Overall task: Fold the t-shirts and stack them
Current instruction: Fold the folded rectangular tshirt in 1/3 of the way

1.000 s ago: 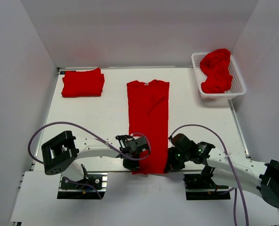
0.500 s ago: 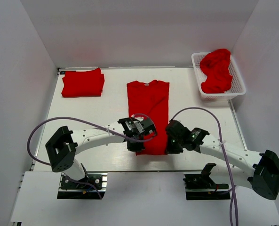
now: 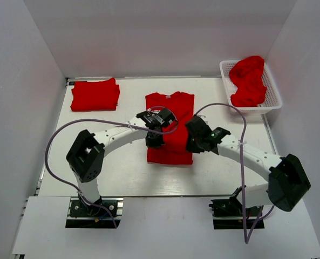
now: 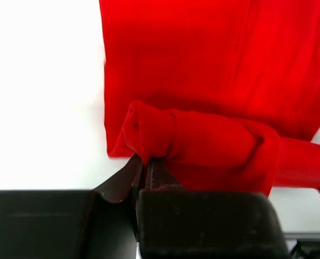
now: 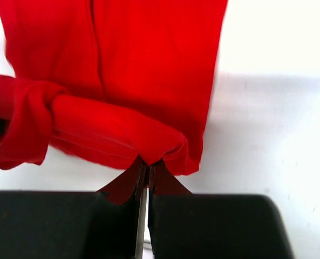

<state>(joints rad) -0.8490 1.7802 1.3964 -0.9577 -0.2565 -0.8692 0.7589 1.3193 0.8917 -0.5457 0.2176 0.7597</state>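
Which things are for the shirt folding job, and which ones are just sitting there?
For the job:
middle t-shirt, pinched by left fingers and right fingers
folded t-shirt stack, far left
crumpled red heap in the basket

Just there:
white basket
table

On the table (image 3: 106, 162) the middle t-shirt (image 3: 170, 110) lies flat, its collar toward the far wall. Its near end is doubled back over the rest of it. The left gripper (image 4: 143, 164) pinches this fold at the left edge, and the right gripper (image 5: 147, 166) at the right edge. A folded t-shirt (image 3: 95, 95) lies in the far left corner. In the far right corner stands a basket (image 3: 273, 102), with a crumpled t-shirt (image 3: 247, 81) in it.
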